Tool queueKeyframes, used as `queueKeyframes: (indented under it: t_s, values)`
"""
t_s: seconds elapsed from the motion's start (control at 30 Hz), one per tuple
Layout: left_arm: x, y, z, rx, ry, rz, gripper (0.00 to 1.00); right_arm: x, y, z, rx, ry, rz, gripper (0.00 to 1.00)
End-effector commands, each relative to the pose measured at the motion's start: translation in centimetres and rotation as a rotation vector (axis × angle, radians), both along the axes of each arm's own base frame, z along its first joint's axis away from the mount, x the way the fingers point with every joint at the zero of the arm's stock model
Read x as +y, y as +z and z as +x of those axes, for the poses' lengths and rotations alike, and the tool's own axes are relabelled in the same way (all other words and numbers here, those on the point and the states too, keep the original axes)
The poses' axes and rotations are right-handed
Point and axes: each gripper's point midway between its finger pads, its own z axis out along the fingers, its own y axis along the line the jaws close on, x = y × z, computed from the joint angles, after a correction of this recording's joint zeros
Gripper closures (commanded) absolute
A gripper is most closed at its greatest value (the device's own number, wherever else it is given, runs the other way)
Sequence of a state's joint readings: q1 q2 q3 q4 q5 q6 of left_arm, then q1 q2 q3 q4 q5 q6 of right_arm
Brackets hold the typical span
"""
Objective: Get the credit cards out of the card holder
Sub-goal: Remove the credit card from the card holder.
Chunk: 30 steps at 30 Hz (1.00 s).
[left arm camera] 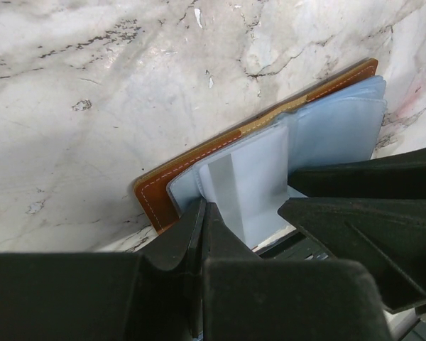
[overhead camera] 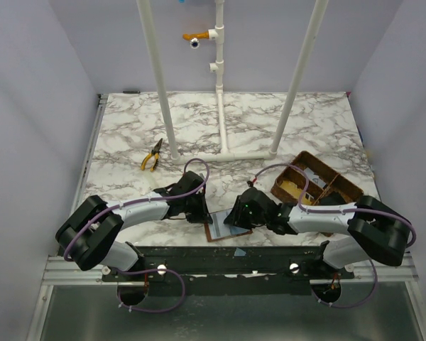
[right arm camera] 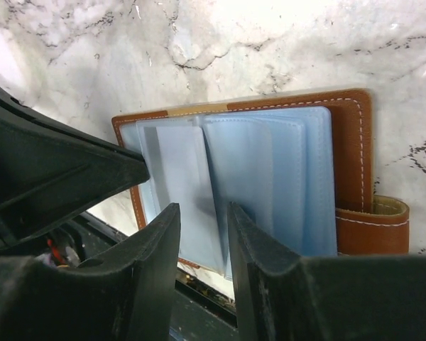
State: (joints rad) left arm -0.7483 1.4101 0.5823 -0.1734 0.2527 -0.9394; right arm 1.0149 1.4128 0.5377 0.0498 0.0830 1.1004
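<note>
Marble table bears stitched leather card holder (pockets fanned); left tool closed, right tool part-open, empty.

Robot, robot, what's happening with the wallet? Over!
Left gripper shut at edge of brown leather card holder. Right gripper open over blue-grey clear pockets. Cards inside unclear. Nothing blocking.

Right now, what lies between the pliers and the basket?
Between pliers and basket stands the white pipe frame's base, on marble; the top view shows it.

Left arm bent inward, jaws shut, right arm bent inward, jaws parted, wrists low and close together
</note>
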Motion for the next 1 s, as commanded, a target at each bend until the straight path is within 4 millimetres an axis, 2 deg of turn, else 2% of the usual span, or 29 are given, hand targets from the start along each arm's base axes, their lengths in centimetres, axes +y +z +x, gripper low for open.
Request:
queueKeyframes:
  t_s: [0.0,0.47,0.73,0.83,0.97]
  values:
    - [2.1,-2.6,-1.7,0.052,-0.02,0.109,1.0,0.2,-0.4,-1.2,0.062,0.034,0.116,0.65]
    - [2.1,-2.6,-1.8,0.053,-0.022,0.107,1.0,1.6,0.1,-1.9,0.1,0.072,0.239,0.69]
    - [2.1,-2.6,-1.9,0.051,-0.024,0.1,1.0,0.7,-1.5,-2.0,0.144,0.021,0.228,0.75]
    - [1.9,-2.4,-1.9,0.048,-0.032,0.087,1.0,0.6,-1.8,-2.0,0.15,0.018,0.225,0.8]
    - [1.7,-2.0,-1.9,0.04,-0.038,0.07,1.0,0.3,-2.6,-1.9,0.171,-0.002,0.184,0.95]
